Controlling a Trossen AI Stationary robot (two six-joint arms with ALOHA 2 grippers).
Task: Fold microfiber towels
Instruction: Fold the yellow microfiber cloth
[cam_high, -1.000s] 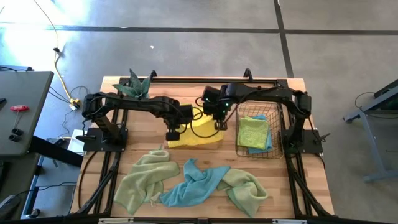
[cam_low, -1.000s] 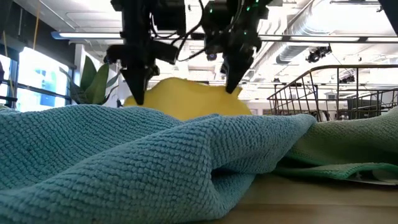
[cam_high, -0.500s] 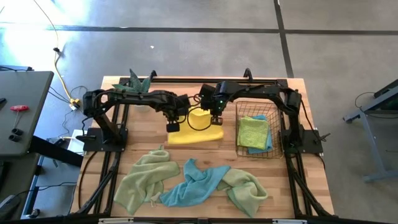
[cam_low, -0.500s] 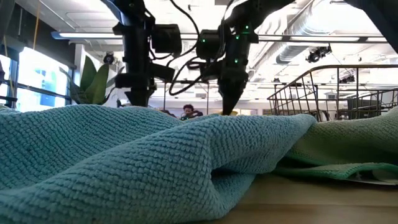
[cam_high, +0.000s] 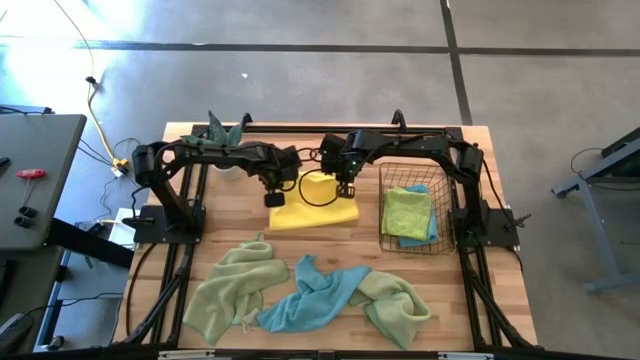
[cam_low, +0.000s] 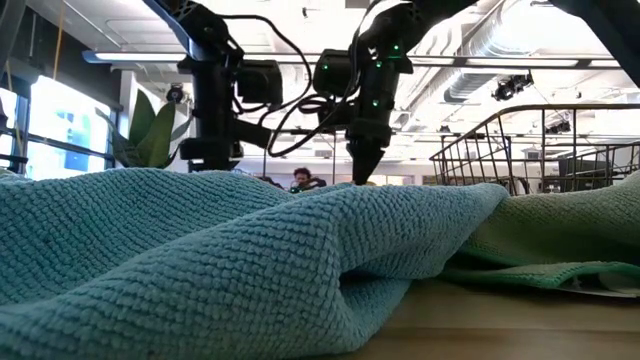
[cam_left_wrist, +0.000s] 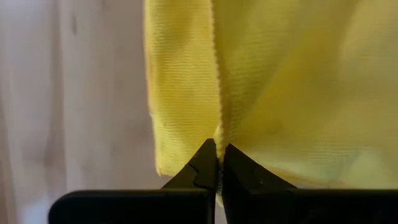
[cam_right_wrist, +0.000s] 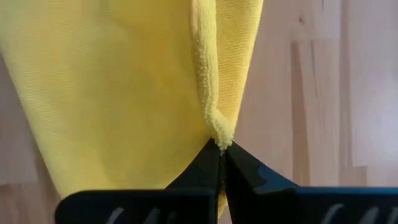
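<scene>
yellow towel (cam_high: 316, 207): folded flat, far-centre of table, left of wire basket (cam_high: 440, 205) | left gripper (cam_left_wrist: 218, 163): pinching its edge | right gripper (cam_right_wrist: 221, 163): pinching opposite edge

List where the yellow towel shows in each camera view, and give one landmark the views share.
High view: yellow towel lies at the table's middle, left of the copper wire basket.
Low view: not visible; the blue towel in front blocks it.
Left wrist view: it fills the centre and right, an edge pinched in the left pincer.
Right wrist view: it fills the left and centre, a corner pinched in the right pincer.
Shared landmark: the wooden table.
</scene>
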